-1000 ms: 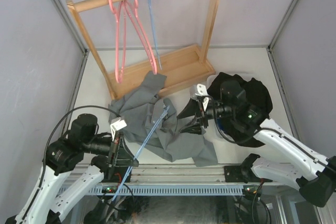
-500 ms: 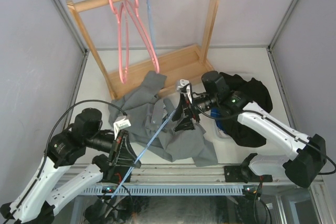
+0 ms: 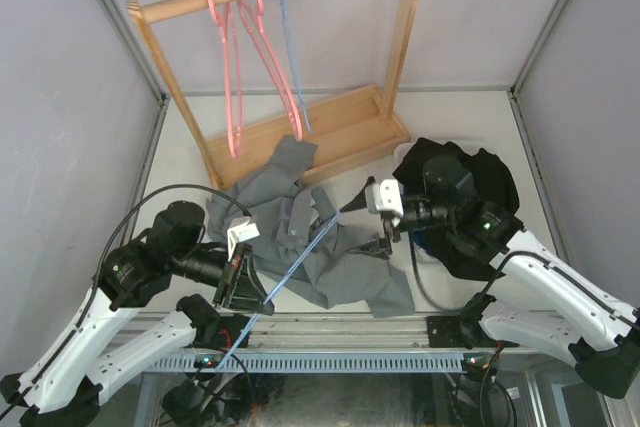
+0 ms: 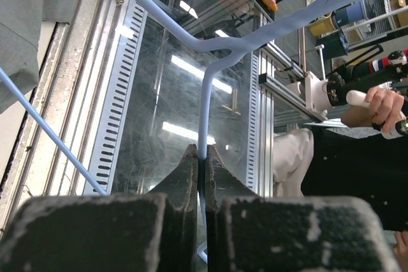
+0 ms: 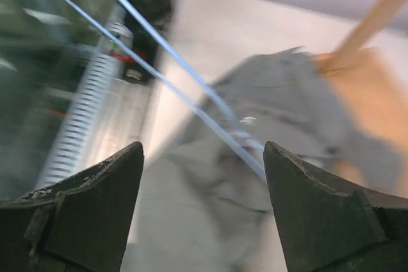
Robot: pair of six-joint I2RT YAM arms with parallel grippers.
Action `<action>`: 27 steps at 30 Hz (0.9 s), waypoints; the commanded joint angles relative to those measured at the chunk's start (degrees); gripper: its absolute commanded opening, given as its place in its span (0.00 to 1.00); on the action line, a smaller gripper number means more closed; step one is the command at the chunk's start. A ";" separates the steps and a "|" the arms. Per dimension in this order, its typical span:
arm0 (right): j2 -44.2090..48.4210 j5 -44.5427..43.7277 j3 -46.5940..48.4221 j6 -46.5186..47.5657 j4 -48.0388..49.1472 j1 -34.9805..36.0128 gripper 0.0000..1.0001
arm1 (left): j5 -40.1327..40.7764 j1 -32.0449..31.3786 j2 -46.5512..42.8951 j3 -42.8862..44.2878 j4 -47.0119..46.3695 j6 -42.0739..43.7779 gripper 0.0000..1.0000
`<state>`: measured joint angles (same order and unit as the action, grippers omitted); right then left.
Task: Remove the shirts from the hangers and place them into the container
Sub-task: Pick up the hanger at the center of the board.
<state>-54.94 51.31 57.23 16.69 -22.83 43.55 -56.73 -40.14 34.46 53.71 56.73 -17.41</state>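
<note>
Top view: the grey shirt [image 3: 345, 267] lies crumpled at centre frame, with the blue wire hanger [image 3: 295, 259] running diagonally across it.

Left wrist: the left gripper [image 4: 201, 154] is clamped tight on the hanger's wire.

Right wrist: the right gripper [image 5: 203, 157] is spread wide and empty over the shirt.

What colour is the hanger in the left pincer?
Light blue hanger, clearest in left wrist view.

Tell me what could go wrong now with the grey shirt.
The left gripper is shut on the blue hanger only at its thin hook, so it may twist or slip. The hanger is held clear above the grey shirt, and the open right gripper holds nothing; the hanger may fall onto the shirt.
</note>
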 commanded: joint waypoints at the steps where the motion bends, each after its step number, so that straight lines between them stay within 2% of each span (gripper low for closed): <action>1: 0.75 -13.20 -3.85 42.15 11.51 1.27 0.76 | -2.41 -1.26 0.13 2.28 -2.70 -0.50 0.00; 5: 0.41 -13.71 -4.04 40.55 16.41 0.75 0.77 | -2.50 -2.52 0.61 2.69 -2.55 -0.65 0.00; 7: -0.42 -11.21 -3.27 39.68 16.50 0.67 0.77 | -2.22 -3.12 1.12 2.99 -2.55 -0.25 0.00; 14: -7.46 4.49 3.76 45.47 -9.42 1.96 0.75 | -1.36 -3.41 3.24 6.38 -0.04 2.81 0.00; 17: -8.13 7.54 3.78 45.27 -12.27 1.89 0.73 | -0.42 -3.45 4.03 7.06 1.71 4.57 0.00; 22: -9.40 6.51 3.78 43.29 -13.36 2.28 0.70 | 0.61 -3.45 4.96 8.87 3.67 5.88 0.00; 27: -10.74 8.72 3.79 43.72 -18.24 3.20 0.68 | 6.56 -3.48 5.09 10.70 6.53 6.56 0.00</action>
<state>-64.75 55.20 59.37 60.23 -35.70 45.67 -54.35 -43.40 39.64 59.35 64.69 -14.28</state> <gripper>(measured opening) 0.689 0.026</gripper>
